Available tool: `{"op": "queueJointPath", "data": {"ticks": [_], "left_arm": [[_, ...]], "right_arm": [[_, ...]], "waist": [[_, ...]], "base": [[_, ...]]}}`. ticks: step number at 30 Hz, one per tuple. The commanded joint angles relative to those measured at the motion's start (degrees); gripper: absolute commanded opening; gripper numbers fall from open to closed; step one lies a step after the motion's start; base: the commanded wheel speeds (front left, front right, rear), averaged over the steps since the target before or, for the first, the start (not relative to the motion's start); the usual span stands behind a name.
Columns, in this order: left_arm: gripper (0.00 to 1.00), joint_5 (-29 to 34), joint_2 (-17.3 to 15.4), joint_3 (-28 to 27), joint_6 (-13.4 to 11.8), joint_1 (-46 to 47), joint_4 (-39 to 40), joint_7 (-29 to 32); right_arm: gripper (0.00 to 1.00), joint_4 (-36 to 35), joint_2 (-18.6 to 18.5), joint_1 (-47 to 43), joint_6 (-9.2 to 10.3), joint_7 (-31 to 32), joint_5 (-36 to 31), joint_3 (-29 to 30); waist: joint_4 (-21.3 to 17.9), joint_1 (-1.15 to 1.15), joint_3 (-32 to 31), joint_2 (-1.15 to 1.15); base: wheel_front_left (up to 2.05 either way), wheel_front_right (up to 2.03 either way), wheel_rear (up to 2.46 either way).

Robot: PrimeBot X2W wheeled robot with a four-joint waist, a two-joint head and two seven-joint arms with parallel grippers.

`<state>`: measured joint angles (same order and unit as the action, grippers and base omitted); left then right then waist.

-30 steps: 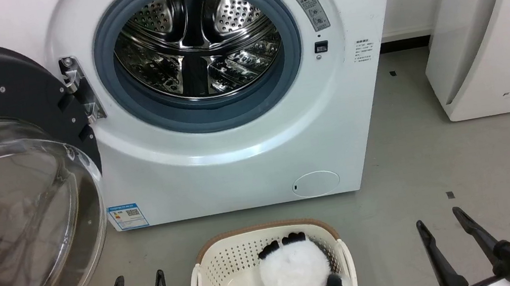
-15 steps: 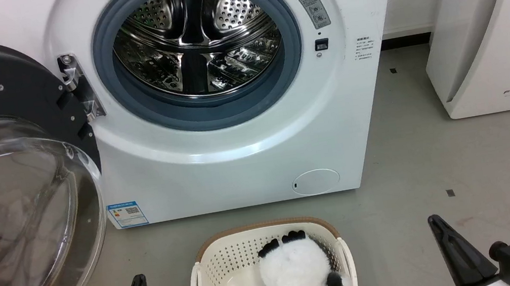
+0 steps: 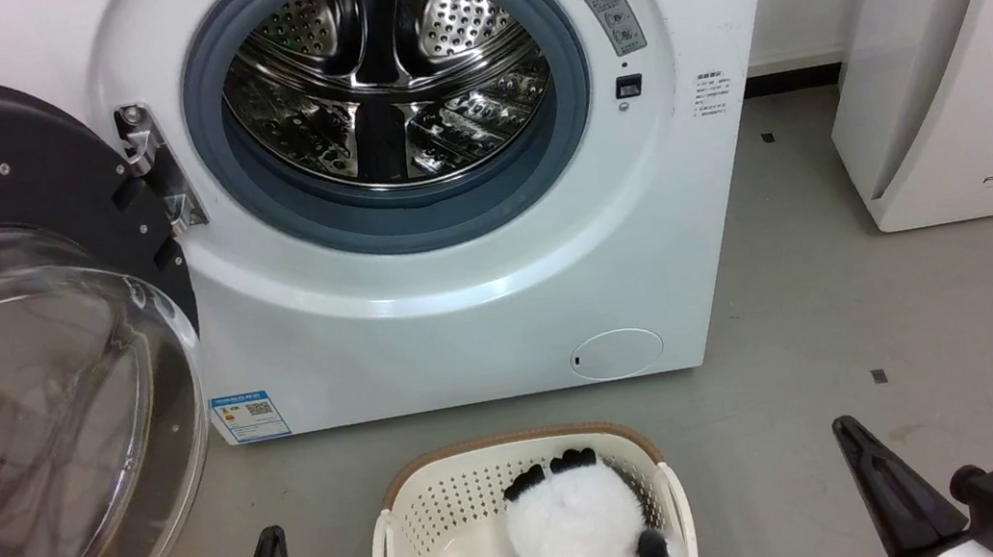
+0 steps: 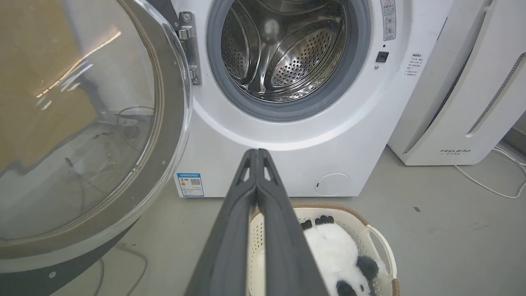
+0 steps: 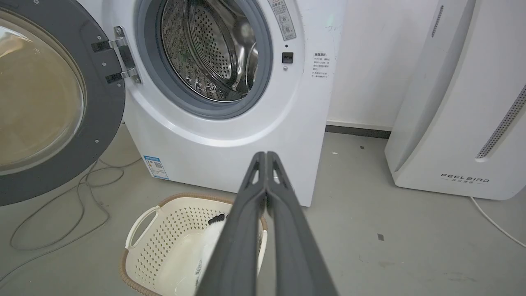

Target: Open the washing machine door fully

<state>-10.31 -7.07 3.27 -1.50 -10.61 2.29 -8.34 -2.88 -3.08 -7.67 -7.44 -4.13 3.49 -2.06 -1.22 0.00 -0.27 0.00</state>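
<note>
The washing machine door [image 3: 35, 382], a black disc with a bulging clear glass bowl, stands swung wide out to the left of the white washer [image 3: 464, 322] on its hinge [image 3: 157, 180]; the steel drum [image 3: 386, 80] lies bare. The door [image 4: 82, 135] looms beside my left gripper in the left wrist view, and the door [image 5: 45, 102] also shows at the left of the right wrist view. My left gripper [image 3: 273, 543] sits low at the bottom left, fingers pressed together, holding nothing. My right gripper [image 3: 847, 433] is at the bottom right, likewise shut and empty. Left gripper [image 4: 257, 153] and right gripper [image 5: 266, 155] both show closed tips.
A cream perforated basket [image 3: 413, 514] holding a panda plush [image 3: 585, 528] stands on the grey floor before the washer, between my grippers. A white appliance [image 3: 958, 39] stands to the right. Cables [image 5: 61, 205] trail on the floor under the door.
Both grippers have gone from open to shut, each pair of fingers now closed on nothing. The view has shifted slightly; the door and basket stay put.
</note>
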Motion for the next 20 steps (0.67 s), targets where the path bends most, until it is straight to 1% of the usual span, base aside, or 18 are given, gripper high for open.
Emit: {"op": "queueJointPath", "data": {"ticks": [1, 20], "left_arm": [[0.0, 0.5, 0.2, -0.1, 0.2, 1.0, -0.1, 0.3], [0.0, 2.3, 0.9, -0.7, 0.4, 2.7, -0.5, 1.8]], "right_arm": [[0.0, 0.1, 0.0, 0.8, -0.01, 0.0, -0.5, 0.2], [0.0, 0.6, 0.1, 2.0, -0.01, 0.8, -1.0, 0.5]], "waist": [[0.0, 0.0, 0.0, 0.0], [0.2, 0.0, 0.1, 0.0]], "base": [[0.0, 0.0, 0.0], [0.0, 0.0, 0.0]]}}
